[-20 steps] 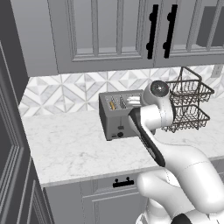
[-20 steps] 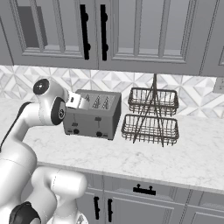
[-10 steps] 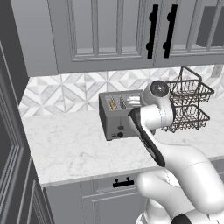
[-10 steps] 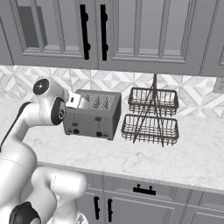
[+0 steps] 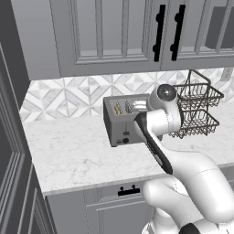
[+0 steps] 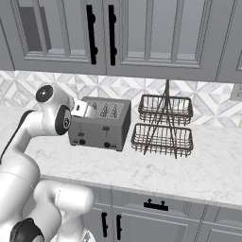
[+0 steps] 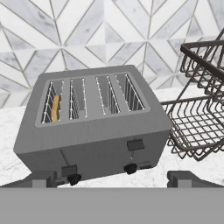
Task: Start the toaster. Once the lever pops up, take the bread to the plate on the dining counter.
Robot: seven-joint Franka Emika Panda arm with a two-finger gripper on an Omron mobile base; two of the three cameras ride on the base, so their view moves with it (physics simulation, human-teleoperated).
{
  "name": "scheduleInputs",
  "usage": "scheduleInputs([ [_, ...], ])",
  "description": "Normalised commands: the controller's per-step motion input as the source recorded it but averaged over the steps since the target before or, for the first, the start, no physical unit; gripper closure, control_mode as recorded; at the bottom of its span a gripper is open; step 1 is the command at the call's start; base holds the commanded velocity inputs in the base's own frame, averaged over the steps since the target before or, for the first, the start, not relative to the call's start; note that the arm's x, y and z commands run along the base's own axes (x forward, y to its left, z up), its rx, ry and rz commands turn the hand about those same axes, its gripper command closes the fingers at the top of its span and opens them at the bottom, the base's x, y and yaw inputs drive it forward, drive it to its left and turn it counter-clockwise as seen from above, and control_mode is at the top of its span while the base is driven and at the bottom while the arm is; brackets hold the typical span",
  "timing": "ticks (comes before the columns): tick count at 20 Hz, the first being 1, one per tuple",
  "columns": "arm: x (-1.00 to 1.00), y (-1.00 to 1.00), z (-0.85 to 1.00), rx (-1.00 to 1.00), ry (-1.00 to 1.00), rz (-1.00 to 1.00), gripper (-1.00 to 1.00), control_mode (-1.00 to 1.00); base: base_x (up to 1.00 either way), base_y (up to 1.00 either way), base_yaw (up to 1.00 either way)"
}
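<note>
Four slots are showing on the toaster [image 7: 94,127], the bread [image 7: 55,108] sitting in its leftmost, while the wide-open gripper [image 7: 111,178] is hovering before two alike levers, risking pressing the right one instead of the lever [image 7: 69,170].

The toaster [image 7: 94,120] stands on the worktop [image 5: 73,155], its far side near the tiled wall [image 7: 87,33]. The bread [image 7: 55,108] sits down in the leftmost of its four slots. On its near face the lever [image 7: 69,170] is at the left with a knob [image 7: 74,178] just under it; a second lever [image 7: 135,145] and knob [image 7: 130,168] lie to the right. A two-tier wire basket [image 6: 164,125] stands just right of the toaster. Wall cabinets [image 6: 118,33] hang above; drawers [image 6: 156,208] lie below the worktop.
</note>
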Motion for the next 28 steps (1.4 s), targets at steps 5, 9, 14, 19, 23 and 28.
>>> scheduleInputs([
  [5, 0.0, 0.0, 0.0, 0.0, 0.0, 0.0, -1.0, -1.0, 0.0, 0.0, 0.0],
  [9, 0.0, 0.0, 0.0, 0.0, 0.0, 0.0, -1.0, -1.0, 0.0, 0.0, 0.0],
  [14, 0.0, 0.0, 0.0, 0.0, 0.0, 0.0, -1.0, -1.0, 0.0, 0.0, 0.0],
  [19, 0.0, 0.0, 0.0, 0.0, 0.0, 0.0, -1.0, -1.0, 0.0, 0.0, 0.0],
  [23, 0.0, 0.0, 0.0, 0.0, 0.0, 0.0, -1.0, -1.0, 0.0, 0.0, 0.0],
  [28, 0.0, 0.0, 0.0, 0.0, 0.0, 0.0, -1.0, -1.0, 0.0, 0.0, 0.0],
])
